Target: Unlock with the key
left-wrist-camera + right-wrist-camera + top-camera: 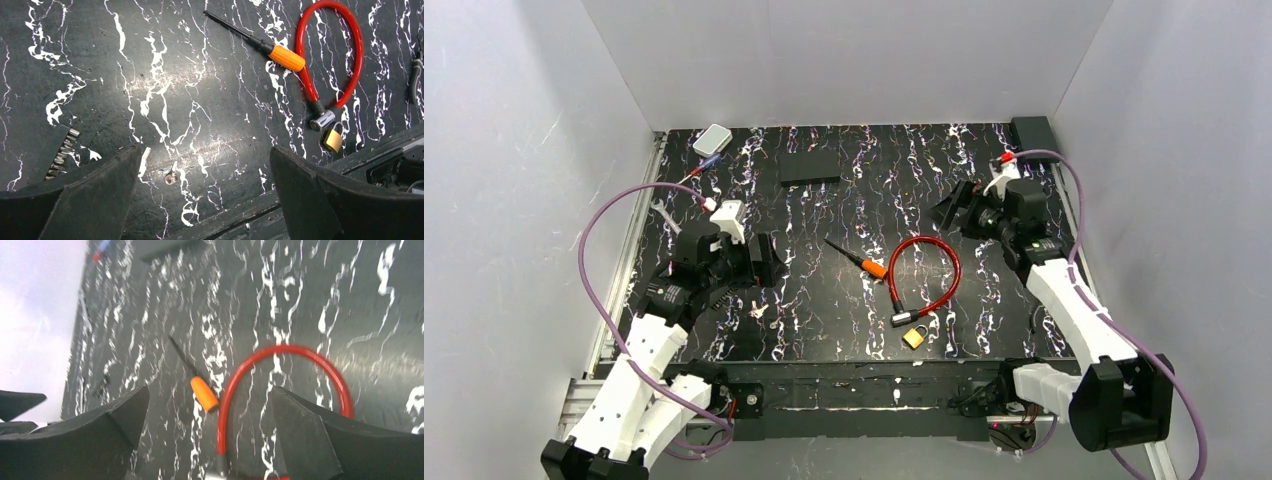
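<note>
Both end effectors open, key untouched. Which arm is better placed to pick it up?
Probably left. The left end effector faces the key across bare table, rod end nearest it. The right end effector has the red cable lock lying between it and the key.

We see the red cable loop (280, 352) blurred in the right wrist view, one side lost behind a claw finger (310, 440), its ends cut by the bottom edge. In the left wrist view a pale speck (170, 177) on the worktop (100, 100) is too small for us to name
</note>
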`<state>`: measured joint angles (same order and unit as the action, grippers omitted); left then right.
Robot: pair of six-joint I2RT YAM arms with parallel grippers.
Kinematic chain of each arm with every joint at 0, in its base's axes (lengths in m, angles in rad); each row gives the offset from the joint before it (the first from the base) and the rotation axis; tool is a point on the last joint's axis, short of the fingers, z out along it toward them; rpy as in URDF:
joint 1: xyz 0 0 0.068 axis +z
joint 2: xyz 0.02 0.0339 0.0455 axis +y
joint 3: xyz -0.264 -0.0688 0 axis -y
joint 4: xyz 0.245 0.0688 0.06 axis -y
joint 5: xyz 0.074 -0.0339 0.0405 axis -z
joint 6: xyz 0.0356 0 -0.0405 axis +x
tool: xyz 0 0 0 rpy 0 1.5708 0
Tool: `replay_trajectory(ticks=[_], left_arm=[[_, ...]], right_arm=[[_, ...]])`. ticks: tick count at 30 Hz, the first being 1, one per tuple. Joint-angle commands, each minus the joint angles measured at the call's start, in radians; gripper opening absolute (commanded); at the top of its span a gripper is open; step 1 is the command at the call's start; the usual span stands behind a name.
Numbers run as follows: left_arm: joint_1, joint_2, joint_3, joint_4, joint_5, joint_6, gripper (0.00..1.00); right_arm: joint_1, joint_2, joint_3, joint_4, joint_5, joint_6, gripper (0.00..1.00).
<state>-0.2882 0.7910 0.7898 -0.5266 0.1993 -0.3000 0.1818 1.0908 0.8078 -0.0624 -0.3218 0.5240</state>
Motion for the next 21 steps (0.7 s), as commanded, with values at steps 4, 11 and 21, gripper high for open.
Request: replay_trajectory(ticks=[4,11,21], left_arm=[[-0.078,-0.035,0.032,-0.037,-0.057,0.031,0.99],[-0.084,-0.024,0.038,-0.038,-0.056,0.034,0.94],[-0.084,-0.034,0.038,-0.038,-0.062,0.033,0.93]], right_arm=[[0.157,0.032,0.055,-0.147,0.102,-0.040,1.00],[0.348,0.055,0.153,-0.341,0.280,-0.100,1.00],[0.516,-0.068,0.107,-0.563,0.704,0.264,1.00]])
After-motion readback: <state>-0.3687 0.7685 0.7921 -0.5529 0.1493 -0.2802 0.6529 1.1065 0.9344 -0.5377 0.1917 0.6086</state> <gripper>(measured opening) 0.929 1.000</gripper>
